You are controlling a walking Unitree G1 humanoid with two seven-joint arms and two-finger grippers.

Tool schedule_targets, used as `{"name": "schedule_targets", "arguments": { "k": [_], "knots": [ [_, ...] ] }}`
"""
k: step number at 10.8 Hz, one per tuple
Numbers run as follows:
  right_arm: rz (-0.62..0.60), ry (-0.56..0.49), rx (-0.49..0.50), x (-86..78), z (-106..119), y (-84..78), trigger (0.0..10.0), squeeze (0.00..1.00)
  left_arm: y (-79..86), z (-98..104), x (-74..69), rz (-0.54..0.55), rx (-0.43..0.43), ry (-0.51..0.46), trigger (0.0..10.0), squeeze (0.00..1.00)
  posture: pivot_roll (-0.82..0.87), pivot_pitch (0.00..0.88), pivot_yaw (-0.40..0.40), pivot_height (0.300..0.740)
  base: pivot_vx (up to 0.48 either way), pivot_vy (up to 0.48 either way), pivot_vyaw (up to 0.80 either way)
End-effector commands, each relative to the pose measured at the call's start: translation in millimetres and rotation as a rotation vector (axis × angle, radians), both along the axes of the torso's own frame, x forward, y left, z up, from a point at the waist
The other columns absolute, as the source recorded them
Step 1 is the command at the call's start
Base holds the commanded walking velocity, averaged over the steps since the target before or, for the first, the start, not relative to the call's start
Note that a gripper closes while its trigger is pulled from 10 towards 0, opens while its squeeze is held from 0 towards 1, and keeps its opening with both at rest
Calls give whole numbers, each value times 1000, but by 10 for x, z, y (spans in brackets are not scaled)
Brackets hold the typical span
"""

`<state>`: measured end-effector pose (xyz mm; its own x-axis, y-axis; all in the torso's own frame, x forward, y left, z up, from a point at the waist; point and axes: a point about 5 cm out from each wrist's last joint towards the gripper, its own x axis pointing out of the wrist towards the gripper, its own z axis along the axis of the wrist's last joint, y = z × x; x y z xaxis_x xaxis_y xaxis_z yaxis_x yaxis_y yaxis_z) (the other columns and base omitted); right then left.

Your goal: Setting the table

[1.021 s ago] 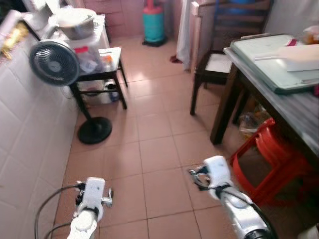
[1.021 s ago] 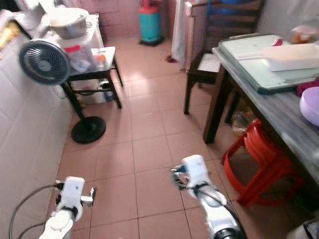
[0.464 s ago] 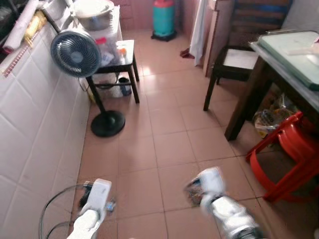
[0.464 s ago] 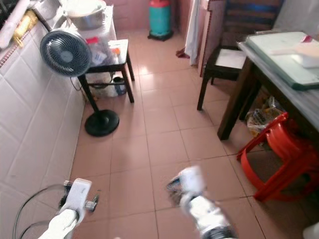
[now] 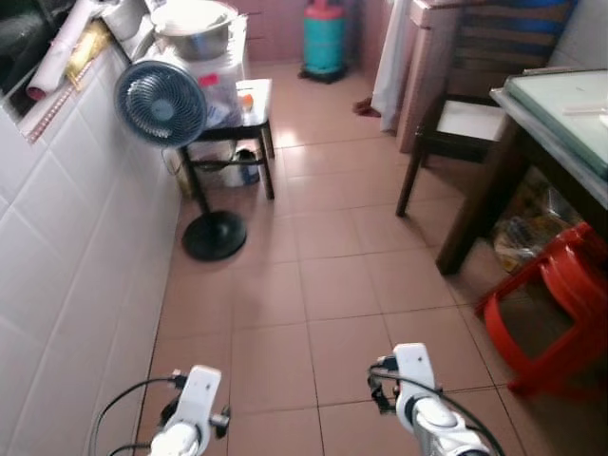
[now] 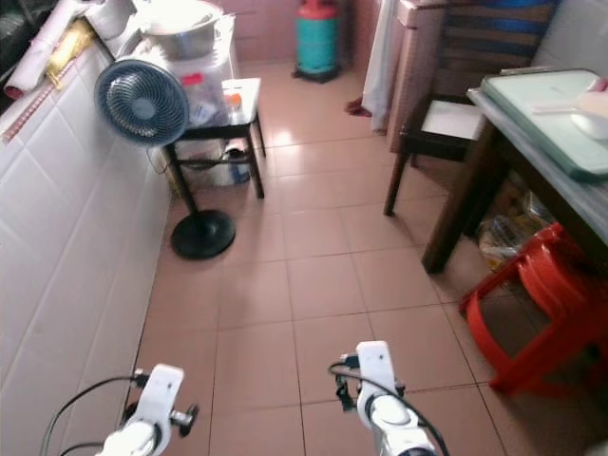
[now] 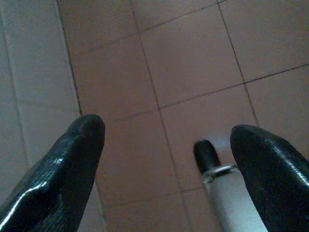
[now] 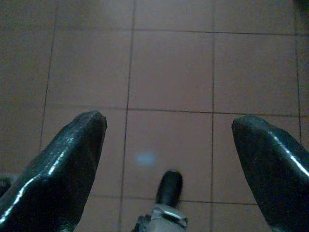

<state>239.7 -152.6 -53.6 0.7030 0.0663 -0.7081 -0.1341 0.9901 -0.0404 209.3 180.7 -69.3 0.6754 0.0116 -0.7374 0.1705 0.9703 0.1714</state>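
— Where does the job stand?

— Barely begun, I'd judge. I'm in a room of terracotta floor tiles [image 5: 323,285], a white tiled wall [image 5: 66,237] on my left. The table [image 6: 560,161] I'm meant to set stands off to my right, well apart from me, with a pale tray [image 6: 556,119] on it, red stools [image 6: 546,294] tucked under it and a dark chair [image 6: 432,133] beyond.

— Carrying anything?

— Nothing. My left gripper [image 7: 164,150] hangs wide open over bare tile, and my right gripper [image 8: 169,145] likewise. Everything is left: fetching, carrying, placing. A standing fan [image 5: 161,104] sits ahead by the wall.
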Motion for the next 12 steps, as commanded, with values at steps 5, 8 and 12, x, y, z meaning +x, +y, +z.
{"name": "schedule_targets", "arguments": {
  "k": [5,8,12],
  "knots": [
    [68,73,-34,-158,-114,79,10000,0,11,-94,-154,0,0,85,10000,0,-47,113,37,740,0,0,800],
    [95,80,-47,-150,-110,50,10000,0,9,-90,-150,36,-20,72,10000,0,-14,94,-5,740,0,0,0],
    [125,97,-49,-165,-122,96,10000,0,47,-92,-178,42,-54,64,10000,0,0,102,1,740,0,0,0]
  ]
}}
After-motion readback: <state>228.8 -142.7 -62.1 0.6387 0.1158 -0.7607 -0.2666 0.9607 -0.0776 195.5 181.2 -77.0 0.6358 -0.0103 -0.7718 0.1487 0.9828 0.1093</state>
